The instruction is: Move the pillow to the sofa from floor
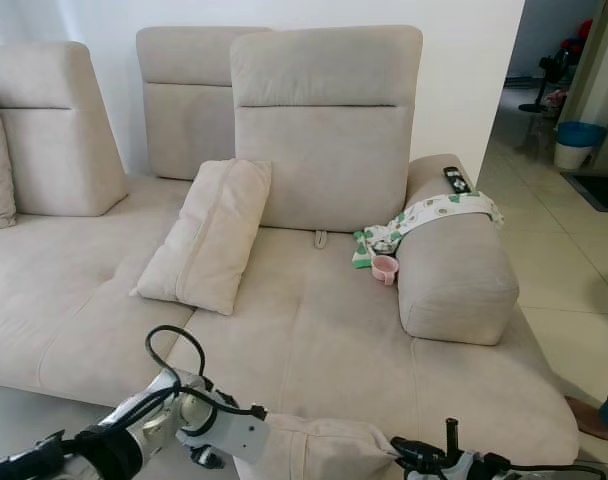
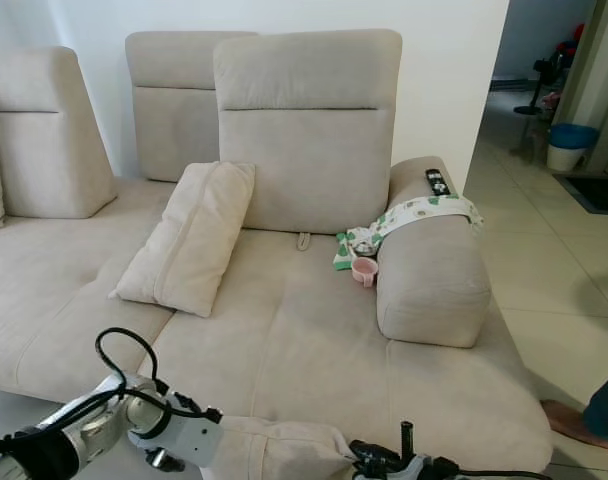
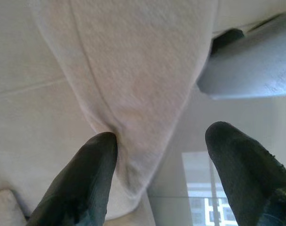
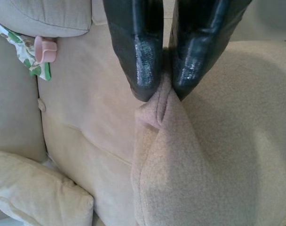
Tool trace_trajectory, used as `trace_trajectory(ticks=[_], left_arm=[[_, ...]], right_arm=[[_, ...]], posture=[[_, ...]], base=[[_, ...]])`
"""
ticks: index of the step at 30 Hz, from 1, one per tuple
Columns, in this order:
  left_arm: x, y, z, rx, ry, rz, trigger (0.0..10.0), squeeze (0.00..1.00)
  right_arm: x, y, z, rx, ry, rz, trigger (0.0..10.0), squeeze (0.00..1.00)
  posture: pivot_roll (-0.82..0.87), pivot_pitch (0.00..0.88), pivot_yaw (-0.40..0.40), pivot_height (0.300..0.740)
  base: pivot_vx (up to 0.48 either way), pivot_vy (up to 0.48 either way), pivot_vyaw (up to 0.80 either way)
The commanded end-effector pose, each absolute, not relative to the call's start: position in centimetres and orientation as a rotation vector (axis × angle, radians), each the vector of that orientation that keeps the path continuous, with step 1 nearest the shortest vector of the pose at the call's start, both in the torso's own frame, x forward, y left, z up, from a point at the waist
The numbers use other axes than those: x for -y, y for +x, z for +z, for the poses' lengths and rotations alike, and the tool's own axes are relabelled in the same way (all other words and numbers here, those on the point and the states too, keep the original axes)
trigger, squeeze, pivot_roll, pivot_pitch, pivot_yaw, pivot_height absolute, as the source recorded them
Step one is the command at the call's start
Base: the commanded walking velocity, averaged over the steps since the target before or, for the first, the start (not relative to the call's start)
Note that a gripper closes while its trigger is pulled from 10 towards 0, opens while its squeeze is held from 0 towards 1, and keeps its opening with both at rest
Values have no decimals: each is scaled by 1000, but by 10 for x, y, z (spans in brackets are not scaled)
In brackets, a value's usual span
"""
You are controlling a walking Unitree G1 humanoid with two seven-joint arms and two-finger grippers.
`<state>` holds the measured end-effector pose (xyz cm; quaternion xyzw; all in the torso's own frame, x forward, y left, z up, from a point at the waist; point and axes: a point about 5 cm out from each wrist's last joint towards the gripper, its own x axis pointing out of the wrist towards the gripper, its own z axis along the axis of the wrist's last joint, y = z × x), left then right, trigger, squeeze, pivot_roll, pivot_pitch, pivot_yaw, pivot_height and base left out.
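Pillow [image 4: 213,155] hangs at the sofa's [image 1: 324,330] front edge, soft and light, so it will sag. Your right pincer [image 4: 164,92] is pinched tight on a corner fold; your left pincer [image 3: 157,155] gapes wide beside another corner, gripping nothing.

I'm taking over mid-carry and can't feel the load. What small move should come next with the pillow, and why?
Probably lift and carry the pillow forward over the sofa seat before letting go. The right tool is shut on a pinch of its fabric, while the left tool is open beside a corner, so only one tool holds it. It sits at the seat's front edge, with bare cushion ahead.
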<state>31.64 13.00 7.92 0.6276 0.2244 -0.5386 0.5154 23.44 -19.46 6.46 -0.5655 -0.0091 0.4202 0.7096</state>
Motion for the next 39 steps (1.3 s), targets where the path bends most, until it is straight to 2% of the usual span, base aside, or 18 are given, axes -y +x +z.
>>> trace_trajectory(ticks=[1, 5, 16, 17, 18, 20, 21, 22, 23, 33, 38, 39], left_arm=[[-126, 319, 83, -503, 1492, -1268, 10000, 0], [-118, 317, 85, -481, 1462, -1276, 10000, 0], [-124, 310, 76, -542, 1481, -1298, 10000, 0], [-124, 310, 76, -549, 1479, -1297, 9529, 0], [-124, 311, 76, -551, 1472, -1295, 1137, 0], [-124, 311, 75, -551, 1468, -1294, 1137, 0], [-123, 310, 75, -551, 1464, -1298, 0, 0], [-123, 310, 76, -551, 1461, -1301, 0, 0], [-123, 310, 76, -551, 1459, -1304, 0, 0], [-122, 310, 79, -538, 1454, -1304, 0, 0], [-119, 318, 90, -484, 1476, -1246, 0, 0], [-119, 321, 92, -473, 1483, -1225, 5137, 0]], right_arm=[[188, 235, 70, 66, -1254, 938, 0, 0], [183, 237, 71, 85, -1252, 938, 0, 0], [181, 237, 78, 121, -1240, 913, 0, 0], [180, 237, 79, 134, -1232, 904, 0, 0], [178, 238, 82, 153, -1221, 893, 0, 0], [177, 238, 84, 167, -1214, 886, 0, 0], [176, 239, 86, 182, -1208, 878, 3098, 0], [175, 239, 88, 195, -1203, 870, 4824, 0], [173, 240, 91, 220, -1198, 856, 10000, 0], [168, 245, 105, 317, -1196, 772, 10000, 0], [168, 252, 111, 346, -1201, 720, 10000, 0], [169, 253, 111, 341, -1193, 711, 10000, 0]], posture=[[100, 0, 53, 565], [103, 0, 55, 565], [104, 0, 58, 565], [105, 0, 58, 565], [104, 0, 58, 565], [104, 0, 58, 565], [104, 0, 58, 565], [104, 0, 59, 565], [104, 0, 60, 565], [110, 0, 60, 565], [117, 0, 56, 565], [117, 0, 56, 565]], base=[[0, 0, 0], [0, 0, 0], [0, 0, 0], [0, 0, 0], [0, 0, 0], [0, 0, 0], [0, 0, 0], [0, 0, 0], [0, 0, 0], [0, 0, 0], [0, 0, 0], [0, 0, 0]])
